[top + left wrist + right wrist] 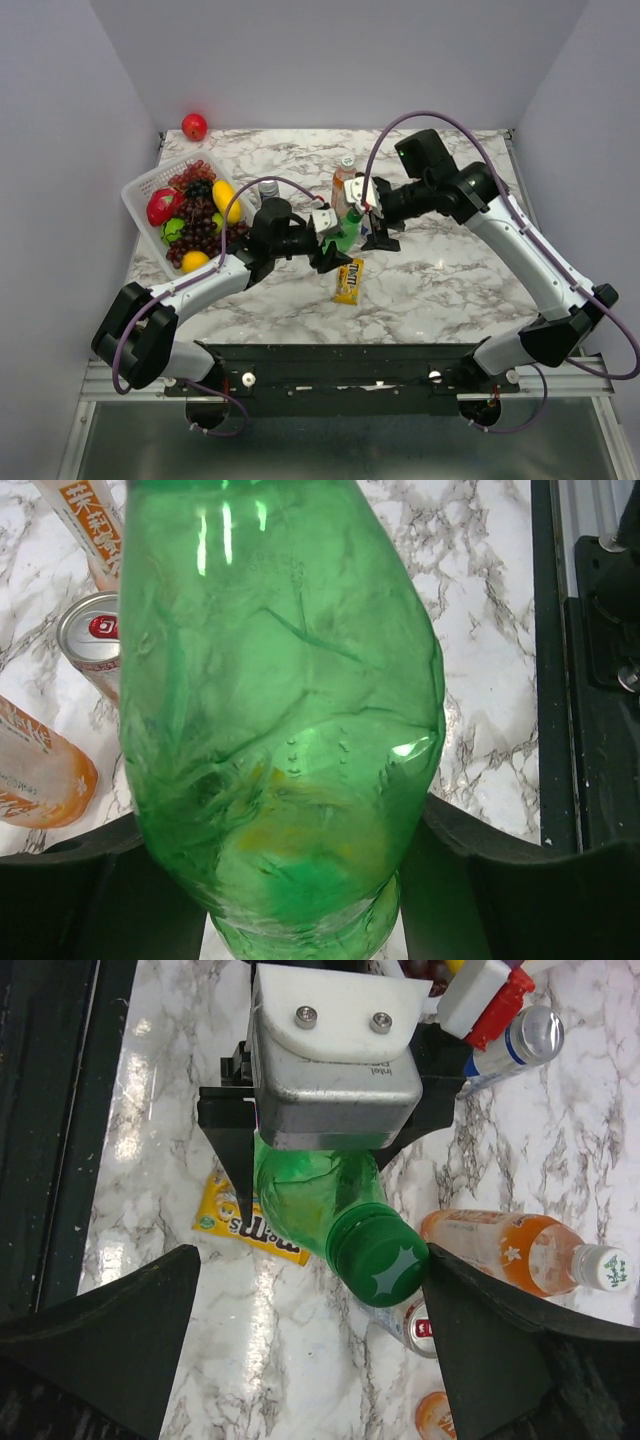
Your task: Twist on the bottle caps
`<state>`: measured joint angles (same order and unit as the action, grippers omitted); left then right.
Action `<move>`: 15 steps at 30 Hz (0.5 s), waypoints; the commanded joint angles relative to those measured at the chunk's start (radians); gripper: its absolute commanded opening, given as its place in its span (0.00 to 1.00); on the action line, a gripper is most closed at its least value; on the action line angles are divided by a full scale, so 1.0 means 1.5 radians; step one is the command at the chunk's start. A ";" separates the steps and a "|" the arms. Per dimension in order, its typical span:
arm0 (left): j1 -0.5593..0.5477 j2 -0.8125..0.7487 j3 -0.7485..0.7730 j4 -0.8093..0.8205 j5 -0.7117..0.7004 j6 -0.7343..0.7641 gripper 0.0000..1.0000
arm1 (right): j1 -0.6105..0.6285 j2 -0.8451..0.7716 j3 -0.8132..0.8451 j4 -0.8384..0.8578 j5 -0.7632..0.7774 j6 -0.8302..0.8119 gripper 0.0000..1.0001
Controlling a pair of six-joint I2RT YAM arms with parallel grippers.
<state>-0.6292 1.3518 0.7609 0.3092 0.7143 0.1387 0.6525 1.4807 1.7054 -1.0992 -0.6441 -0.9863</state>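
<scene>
Table (pixel 450 290): glossy white marble-pattern top with grey veins, showing bright reflections of light close to its near edge.
Back wall (pixel 340 60), left wall (pixel 50 200), right wall (pixel 600 150): plain pale grey panels, enclosing the table on three sides.
Black plate (pixel 340 365): along the near edge.
Metal rail (pixel 100 385): beneath the plate.

Glossy plastic green bottle (pixel 290 730), polished marble table (pixel 450 280)

Left arm (pixel 205 283) and right arm (pixel 525 245) white links with black joints, purple cables (pixel 430 115), black right claw fingers (pixel 100 1330), silver-white camera block (pixel 335 1060) on left wrist, two screws (pixel 306 1018)
</scene>
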 commanded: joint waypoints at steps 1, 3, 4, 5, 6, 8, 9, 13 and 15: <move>0.027 -0.001 0.012 0.059 -0.048 -0.060 0.00 | 0.004 -0.038 -0.036 -0.050 0.028 0.015 0.97; 0.030 0.001 0.010 0.061 -0.052 -0.062 0.00 | 0.004 -0.050 -0.058 -0.048 0.044 0.024 0.96; 0.031 0.000 0.009 0.062 -0.053 -0.063 0.00 | 0.003 -0.056 -0.067 -0.052 0.055 0.025 0.96; 0.032 0.000 0.009 0.062 -0.055 -0.064 0.00 | 0.004 -0.069 -0.073 -0.056 0.058 0.029 0.96; 0.032 0.000 0.008 0.062 -0.057 -0.063 0.00 | 0.004 -0.075 -0.083 -0.062 0.060 0.031 0.95; 0.032 0.002 0.007 0.060 -0.061 -0.060 0.00 | 0.003 -0.090 -0.086 -0.068 0.064 0.056 0.92; 0.032 0.001 0.007 0.051 -0.060 -0.046 0.00 | 0.003 -0.093 -0.084 -0.066 0.064 0.072 0.90; 0.030 0.004 0.014 -0.010 -0.008 0.028 0.00 | -0.062 -0.058 0.020 -0.034 -0.010 0.190 0.89; 0.026 0.002 0.028 -0.040 0.012 0.061 0.00 | -0.077 -0.024 0.074 -0.035 -0.018 0.196 0.89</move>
<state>-0.5800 1.3525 0.7609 0.3397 0.6651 0.1108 0.6022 1.3823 1.6585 -1.1767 -0.5983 -0.8143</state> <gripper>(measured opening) 0.690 0.890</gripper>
